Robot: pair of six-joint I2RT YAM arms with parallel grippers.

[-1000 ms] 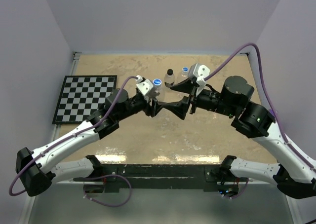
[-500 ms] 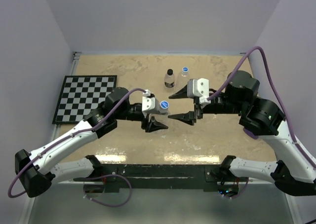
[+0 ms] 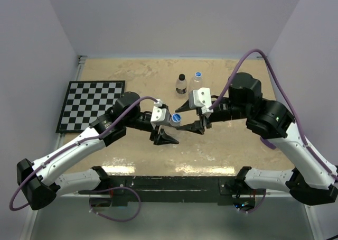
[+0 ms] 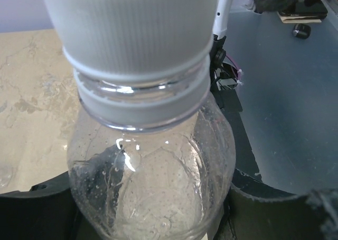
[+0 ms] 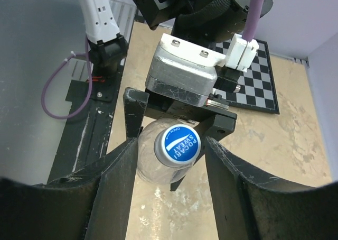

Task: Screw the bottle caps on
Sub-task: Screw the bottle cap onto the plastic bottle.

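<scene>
My left gripper (image 3: 171,127) is shut on a clear bottle (image 4: 153,166), tilted so that its neck points at the right arm. A blue-topped cap (image 5: 178,143) with a white ribbed side (image 4: 132,34) sits on that bottle. My right gripper (image 5: 171,145) is open, with one finger on each side of the cap and a small gap on both sides. In the top view the right gripper (image 3: 180,119) meets this cap (image 3: 176,117) at the table's middle. Two more bottles stand upright at the back: one with a black cap (image 3: 181,84) and one with a blue cap (image 3: 198,80).
A black-and-white chessboard mat (image 3: 91,105) lies on the left of the sandy tabletop (image 3: 132,76). A dark rail (image 3: 169,183) with cables runs along the near edge by the arm bases.
The left gripper has carried its bottle back toward the near edge. The right gripper has moved the same way to straddle the cap, and its jaws have narrowed.
</scene>
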